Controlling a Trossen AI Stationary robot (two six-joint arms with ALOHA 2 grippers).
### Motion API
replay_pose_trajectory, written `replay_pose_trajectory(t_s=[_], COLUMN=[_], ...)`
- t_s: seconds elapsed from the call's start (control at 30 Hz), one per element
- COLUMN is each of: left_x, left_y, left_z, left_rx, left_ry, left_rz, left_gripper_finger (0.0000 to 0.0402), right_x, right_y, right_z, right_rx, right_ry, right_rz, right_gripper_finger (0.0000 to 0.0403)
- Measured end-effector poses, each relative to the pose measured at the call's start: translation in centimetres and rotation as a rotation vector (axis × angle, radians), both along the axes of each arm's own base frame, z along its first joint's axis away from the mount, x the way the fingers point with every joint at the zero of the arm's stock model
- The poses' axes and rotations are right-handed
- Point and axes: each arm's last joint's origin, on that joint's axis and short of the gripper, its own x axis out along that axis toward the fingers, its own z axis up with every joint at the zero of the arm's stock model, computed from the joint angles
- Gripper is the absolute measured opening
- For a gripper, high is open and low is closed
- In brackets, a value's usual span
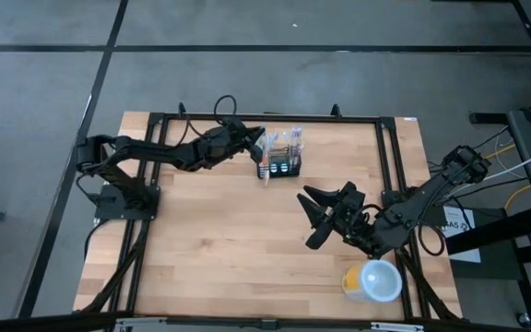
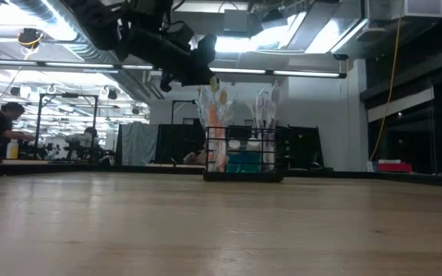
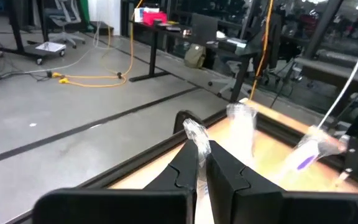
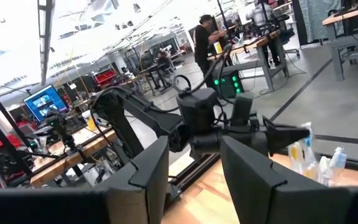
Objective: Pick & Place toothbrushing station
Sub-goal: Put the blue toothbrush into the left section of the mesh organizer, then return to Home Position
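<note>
Pale wood bench (image 1: pixel 229 231) — near its far edge I see the black mesh toothbrushing station (image 1: pixel 279 155) upright. My left gripper (image 1: pixel 260 145) is pinching a wrapped toothbrush (image 3: pixel 197 134) just beside it; my right gripper (image 1: pixel 313 219) hangs spread, well apart — near the yellow cup (image 1: pixel 372 279).

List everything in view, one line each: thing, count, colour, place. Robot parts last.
mesh holder: one, black, far middle of the table, standing upright.
wrapped toothbrushes: several, white, orange and blue, upright in the holder; exact count unclear.
cup: one, yellow with pale lid, near right edge of the table.
table: one, light wood, black frame.
people: at least one, dark clothes, at benches in the room behind.
left hand: one, dark, shut on a wrapped toothbrush beside the holder.
right hand: one, dark, open, above the table's right half, holding nothing.
</note>
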Motion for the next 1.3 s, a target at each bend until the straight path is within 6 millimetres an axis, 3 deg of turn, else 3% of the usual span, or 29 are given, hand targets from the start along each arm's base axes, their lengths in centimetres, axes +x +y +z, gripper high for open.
replay_pose_trajectory(t_s=[0.3, 0.5, 0.9, 1.13, 1.3], left_x=[0.1, 0.1, 0.0, -1.3, -3.3], left_y=[0.2, 0.2, -0.2, -0.9, -1.5], left_z=[-1.4, -1.4, -1.0, 2.2, 5.6], left_rx=[-0.032, -0.029, -0.028, 0.084, 0.159], left_ry=[0.085, 0.083, 0.066, 0.014, -0.055], left_rz=[0.024, 0.041, 0.039, 0.038, 0.034], left_gripper_finger=[0.0016, 0.0028, 0.0118, 0.0154, 0.0163], right_x=[-0.6, -1.3, -1.8, -1.8, -2.4], right_y=[0.6, 1.3, 2.1, 2.2, 2.0], right_z=[0.0, 0.0, 0.0, 0.2, 1.0], right_rx=[-0.001, -0.003, -0.020, -0.035, -0.065], right_ry=[0.010, 0.022, 0.026, 0.015, 0.018], right_rz=[-0.027, -0.046, 0.015, 0.099, 0.131], right_gripper_finger=[0.0149, 0.0149, 0.0148, 0.0148, 0.0148])
